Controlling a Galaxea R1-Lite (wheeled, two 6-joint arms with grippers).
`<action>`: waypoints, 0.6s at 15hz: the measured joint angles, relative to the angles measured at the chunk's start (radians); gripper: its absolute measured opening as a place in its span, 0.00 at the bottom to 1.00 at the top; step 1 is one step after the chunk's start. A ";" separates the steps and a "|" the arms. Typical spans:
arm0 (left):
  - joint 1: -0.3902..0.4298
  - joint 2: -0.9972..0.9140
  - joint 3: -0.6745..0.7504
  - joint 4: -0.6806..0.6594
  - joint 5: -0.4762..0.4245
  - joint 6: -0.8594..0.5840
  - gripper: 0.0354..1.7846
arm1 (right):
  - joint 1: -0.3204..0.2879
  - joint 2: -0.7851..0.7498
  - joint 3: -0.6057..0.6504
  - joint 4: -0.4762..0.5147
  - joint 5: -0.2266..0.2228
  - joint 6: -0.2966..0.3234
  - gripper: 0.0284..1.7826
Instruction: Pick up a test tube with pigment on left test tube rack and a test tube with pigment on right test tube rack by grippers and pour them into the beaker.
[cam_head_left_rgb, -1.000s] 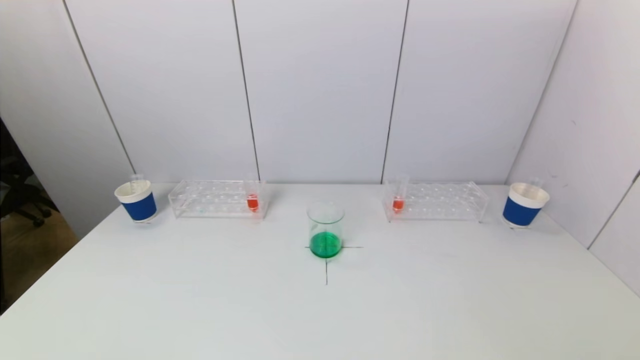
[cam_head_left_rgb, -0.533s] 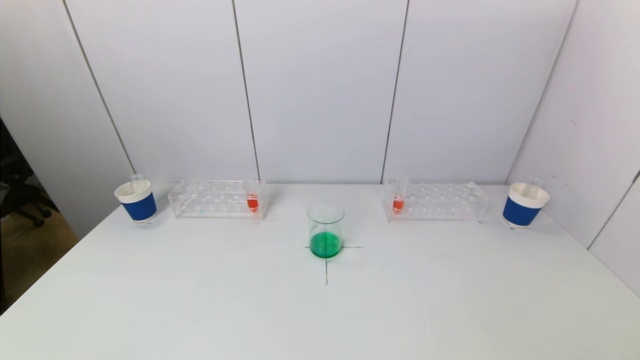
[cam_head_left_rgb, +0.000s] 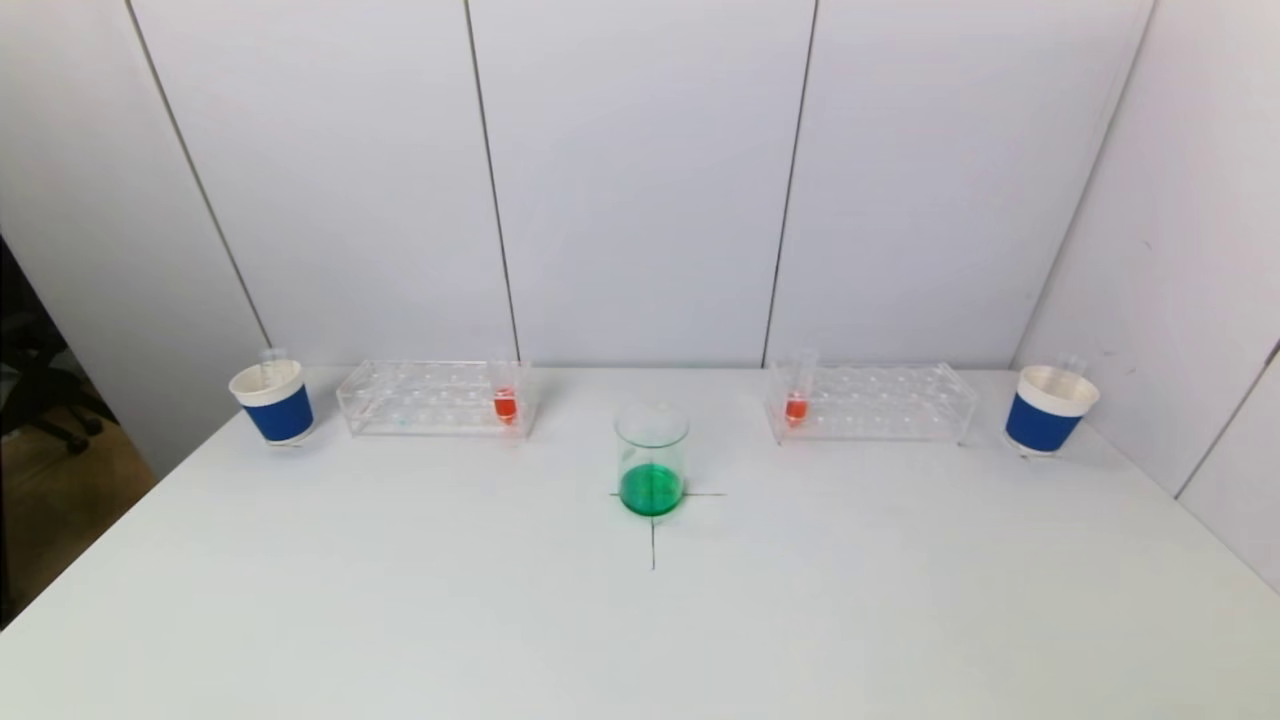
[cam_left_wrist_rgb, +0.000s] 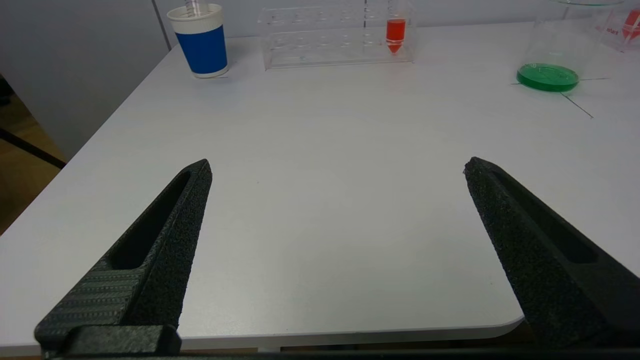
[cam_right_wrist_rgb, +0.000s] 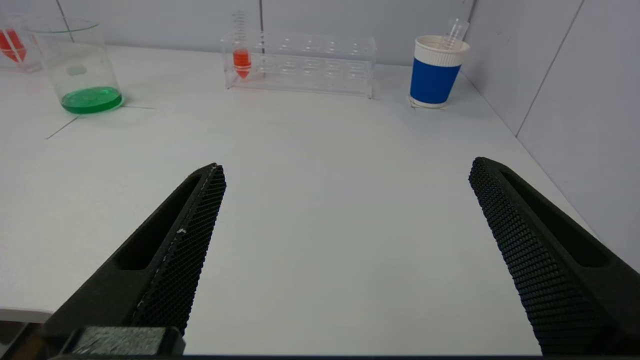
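A glass beaker (cam_head_left_rgb: 651, 457) with green liquid stands mid-table on a drawn cross. The clear left test tube rack (cam_head_left_rgb: 432, 398) holds a test tube with red pigment (cam_head_left_rgb: 505, 400) at its inner end; the same tube (cam_left_wrist_rgb: 395, 31) shows in the left wrist view. The right test tube rack (cam_head_left_rgb: 870, 402) holds a red-pigment tube (cam_head_left_rgb: 796, 403), which is also in the right wrist view (cam_right_wrist_rgb: 242, 59). My left gripper (cam_left_wrist_rgb: 337, 167) and right gripper (cam_right_wrist_rgb: 346, 167) hover open and empty over the table's near edge, far from the racks. Neither arm shows in the head view.
A blue-and-white paper cup (cam_head_left_rgb: 273, 401) with an empty tube stands at the far left. A matching cup (cam_head_left_rgb: 1048, 410) stands at the far right by the side wall (cam_head_left_rgb: 1180, 240). Grey panels close off the back.
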 joint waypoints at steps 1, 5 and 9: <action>0.000 0.000 0.000 0.000 0.000 0.000 0.99 | 0.000 0.000 0.000 0.000 0.000 0.000 0.99; 0.000 0.000 0.000 0.000 0.000 0.000 0.99 | -0.001 0.000 0.000 0.000 0.000 0.000 0.99; 0.000 0.000 0.000 0.000 0.000 0.000 0.99 | -0.002 0.000 0.000 -0.001 -0.001 0.001 0.99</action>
